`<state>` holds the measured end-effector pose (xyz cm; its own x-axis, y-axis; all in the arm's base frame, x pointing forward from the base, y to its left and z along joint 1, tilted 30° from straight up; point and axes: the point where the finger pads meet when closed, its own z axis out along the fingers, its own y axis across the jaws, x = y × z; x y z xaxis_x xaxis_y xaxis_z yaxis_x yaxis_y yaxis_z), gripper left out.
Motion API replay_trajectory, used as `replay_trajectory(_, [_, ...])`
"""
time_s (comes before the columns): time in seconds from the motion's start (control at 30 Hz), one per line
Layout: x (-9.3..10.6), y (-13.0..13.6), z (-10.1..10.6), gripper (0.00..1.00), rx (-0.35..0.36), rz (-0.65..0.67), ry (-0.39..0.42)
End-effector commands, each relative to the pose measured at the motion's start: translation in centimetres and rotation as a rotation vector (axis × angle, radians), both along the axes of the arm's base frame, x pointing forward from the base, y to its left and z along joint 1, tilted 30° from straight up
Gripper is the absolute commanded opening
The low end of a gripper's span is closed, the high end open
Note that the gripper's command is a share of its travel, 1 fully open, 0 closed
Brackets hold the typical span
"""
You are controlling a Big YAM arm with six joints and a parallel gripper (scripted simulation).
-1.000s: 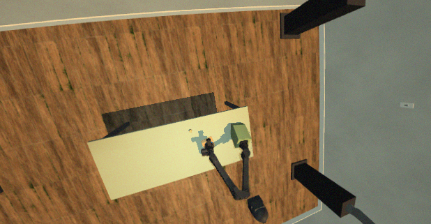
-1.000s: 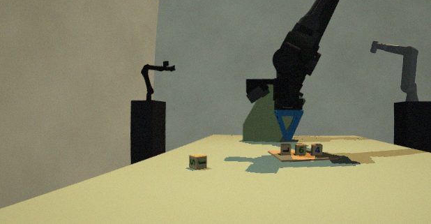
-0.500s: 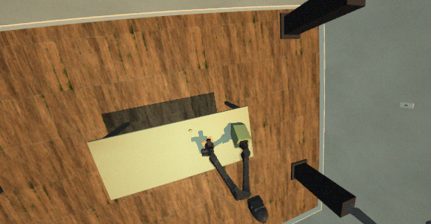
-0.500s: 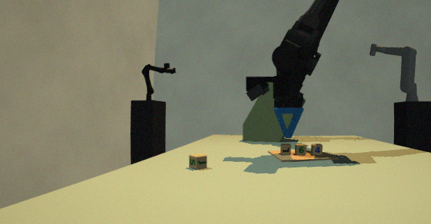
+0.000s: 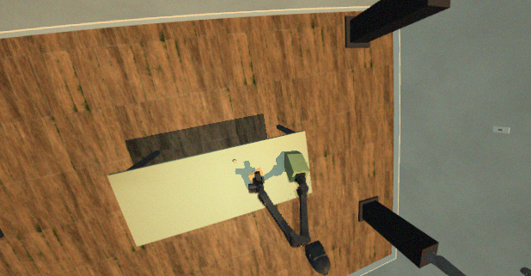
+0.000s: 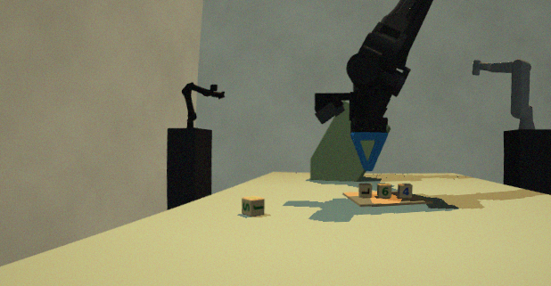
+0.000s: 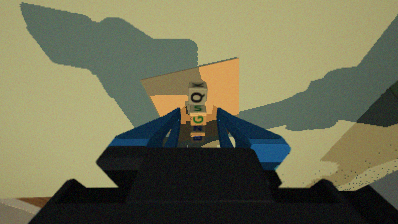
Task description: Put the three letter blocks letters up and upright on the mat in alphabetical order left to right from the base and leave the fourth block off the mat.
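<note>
Blue-fingered hand (image 6: 368, 169) (image 7: 198, 112) parted, pinching nothing, above three wooden lettered cubes (image 6: 384, 191) (image 7: 198, 119) lined on orange square mat (image 6: 374, 202) (image 7: 226, 82). Risk: low sideways swing clips cubes, skewing row.

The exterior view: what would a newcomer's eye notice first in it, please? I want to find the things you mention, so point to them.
Probably the big black arm (image 6: 379, 65), coming down from the upper right to its blue hand (image 6: 368, 169) (image 7: 199, 109) above the mat (image 6: 394, 200) (image 7: 225, 82). Next, perhaps, the row of three lettered blocks on that mat, and the lone fourth block (image 6: 252, 207) on the table, nearer the viewer and to the left.
</note>
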<state>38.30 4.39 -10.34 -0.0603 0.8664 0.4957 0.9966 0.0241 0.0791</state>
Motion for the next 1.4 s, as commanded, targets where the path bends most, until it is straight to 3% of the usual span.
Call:
replay_trajectory(0.0, [1.3,-1.9,2.2,0.45,-0.006,-0.019,-0.046])
replay_trajectory(0.4, [2.1,-3.3,4.6,0.45,-0.011,-0.019,-0.065])
replay_trajectory(0.6, [1.8,-3.4,4.6,0.45,-0.010,-0.019,-0.059])
replay_trajectory(0.63, [1.7,-3.4,4.4,1.00,-0.009,-0.019,-0.056])
replay_trajectory(1.0, [1.8,-3.4,4.4,1.00,-0.010,-0.019,-0.057])
replay_trajectory(1.37, [2.0,-4.5,6.7,1.00,-0.014,-0.019,-0.069])
